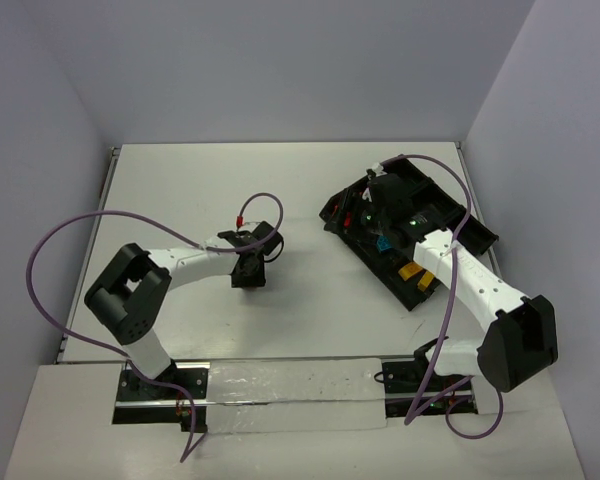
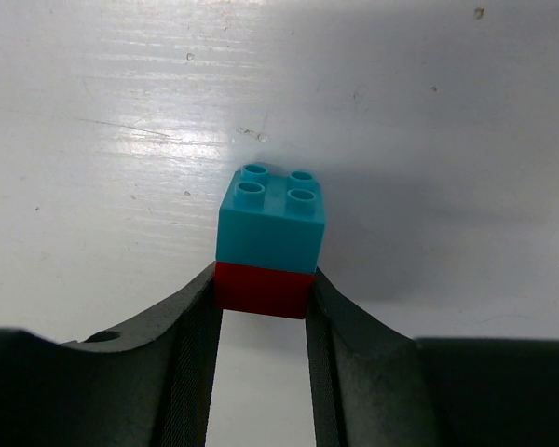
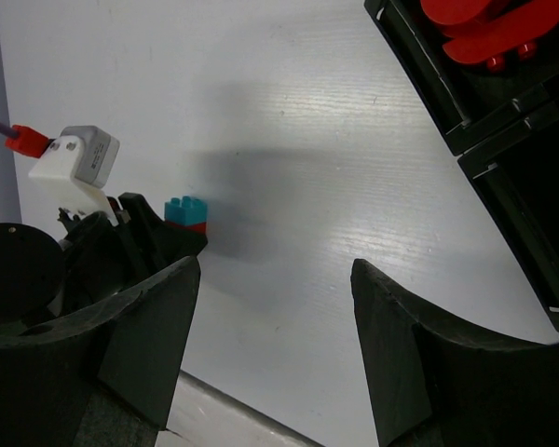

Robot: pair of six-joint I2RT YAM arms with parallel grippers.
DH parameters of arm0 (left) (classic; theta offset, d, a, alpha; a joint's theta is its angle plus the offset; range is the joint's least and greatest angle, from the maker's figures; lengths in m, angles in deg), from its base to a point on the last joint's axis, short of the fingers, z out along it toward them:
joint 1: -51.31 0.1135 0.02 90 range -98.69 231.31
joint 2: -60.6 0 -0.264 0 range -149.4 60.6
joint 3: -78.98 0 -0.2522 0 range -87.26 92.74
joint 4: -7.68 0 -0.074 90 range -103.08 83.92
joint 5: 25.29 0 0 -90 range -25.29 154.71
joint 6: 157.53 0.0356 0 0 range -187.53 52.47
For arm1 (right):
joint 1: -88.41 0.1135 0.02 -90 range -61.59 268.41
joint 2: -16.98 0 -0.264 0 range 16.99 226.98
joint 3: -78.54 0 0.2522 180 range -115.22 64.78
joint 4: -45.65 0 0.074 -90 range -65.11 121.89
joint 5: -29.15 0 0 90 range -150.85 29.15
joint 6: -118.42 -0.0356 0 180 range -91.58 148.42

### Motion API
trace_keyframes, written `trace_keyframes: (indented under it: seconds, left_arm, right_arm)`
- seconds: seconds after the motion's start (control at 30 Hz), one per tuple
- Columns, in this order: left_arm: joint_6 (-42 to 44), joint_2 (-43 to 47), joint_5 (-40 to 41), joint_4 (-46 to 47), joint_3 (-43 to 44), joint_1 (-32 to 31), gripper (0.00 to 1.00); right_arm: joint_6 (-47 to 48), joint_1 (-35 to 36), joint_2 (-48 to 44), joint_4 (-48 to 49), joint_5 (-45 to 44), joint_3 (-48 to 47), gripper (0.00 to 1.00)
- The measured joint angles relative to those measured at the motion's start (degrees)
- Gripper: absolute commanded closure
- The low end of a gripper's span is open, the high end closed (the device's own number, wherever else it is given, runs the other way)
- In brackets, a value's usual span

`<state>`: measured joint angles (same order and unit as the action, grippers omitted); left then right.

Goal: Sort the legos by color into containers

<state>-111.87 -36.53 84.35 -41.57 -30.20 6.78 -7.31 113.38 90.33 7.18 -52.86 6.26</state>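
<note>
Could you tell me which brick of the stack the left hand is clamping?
The red brick, at the bottom: both fingers press its sides, while the cyan brick on top sits clear of them.

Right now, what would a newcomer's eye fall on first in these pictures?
First, the left gripper, shut on a two-brick stack on the white table: it clamps the red brick, with the cyan brick on top. Next, the black tray at the right, red pieces inside, with the right gripper open above it.
</note>
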Motion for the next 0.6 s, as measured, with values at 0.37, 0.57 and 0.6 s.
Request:
trace_keyframes:
  seconds: [0.37,0.57,0.6]
  left_arm:
    - [2.89,1.62,-1.34,-0.57,0.94,0.00,1.00]
    - [7.70,8.66,-5.27,-0.74,1.63,0.00,1.00]
    - [8.56,9.89,-6.23,-0.73,2.02,0.00,1.00]
  right_arm:
    - [0.74,0.00,0.94,0.55,2.22,0.00,0.27]
    - [2.09,0.08,3.43,0.67,7.00,-1.60,0.27]
    - [2.30,0.27,3.91,0.64,7.57,-2.17,0.27]
